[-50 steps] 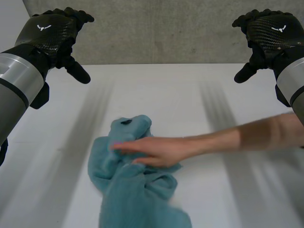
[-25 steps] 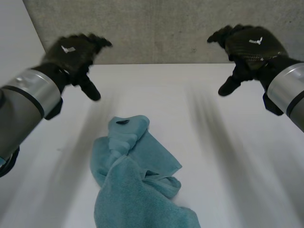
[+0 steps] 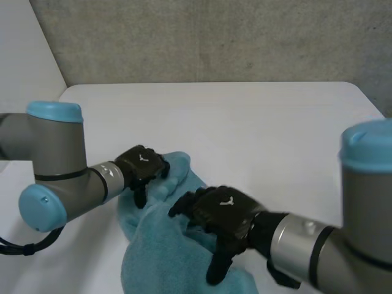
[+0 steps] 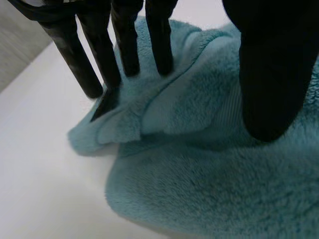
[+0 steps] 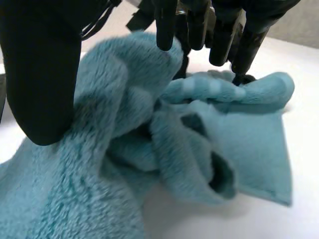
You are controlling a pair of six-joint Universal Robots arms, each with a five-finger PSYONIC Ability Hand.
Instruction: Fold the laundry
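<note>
- Teal towel (image 3: 160, 245) lies bunched up at the tabletop's (image 3: 257, 122) near edge, left of middle.
- Left hand (image 3: 142, 165) on its far end, fingers (image 4: 124, 45) straight, tips pressing in.
- Right hand (image 3: 223, 211) over the middle, fingers (image 5: 167, 25) straight, grasping nothing.

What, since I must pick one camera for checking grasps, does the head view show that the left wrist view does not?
Head view: the left arm and right arm, and the right hand on the middle of the towel. Left wrist view: close up, the left hand with straight fingers touching the towel's folded edge, and its thumb resting further in. Both: the left hand, the blue towel, the white table and the grey wall beyond it.
</note>
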